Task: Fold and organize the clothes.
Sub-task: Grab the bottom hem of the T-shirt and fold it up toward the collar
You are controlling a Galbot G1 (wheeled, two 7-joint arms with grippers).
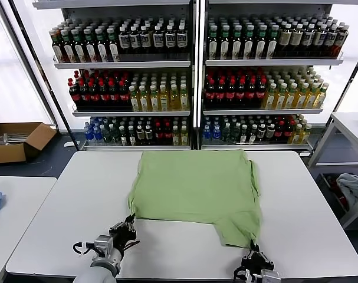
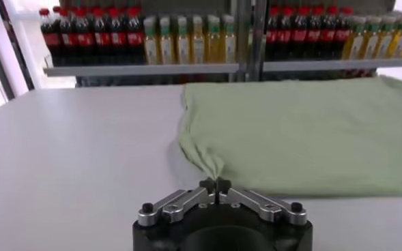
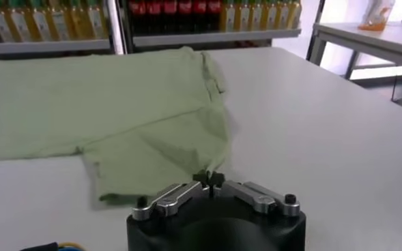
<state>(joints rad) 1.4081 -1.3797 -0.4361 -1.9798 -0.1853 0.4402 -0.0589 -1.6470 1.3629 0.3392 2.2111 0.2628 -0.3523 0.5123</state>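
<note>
My left fingers [image 1: 130, 226] sit closed at the near edge of the white matte surface [image 1: 61, 206], pinching the shirt's near left corner. My right fingers [image 1: 253, 254] are closed too, at the near right, pinching the sleeve tip. Light green shirt [image 1: 197, 187] lies flat mid-surface, soft fabric, mostly smooth, one sleeve flap rumpled toward me. Beyond, metal shelves [image 1: 193, 62] packed with glossy bottles [image 1: 137, 88].
</note>
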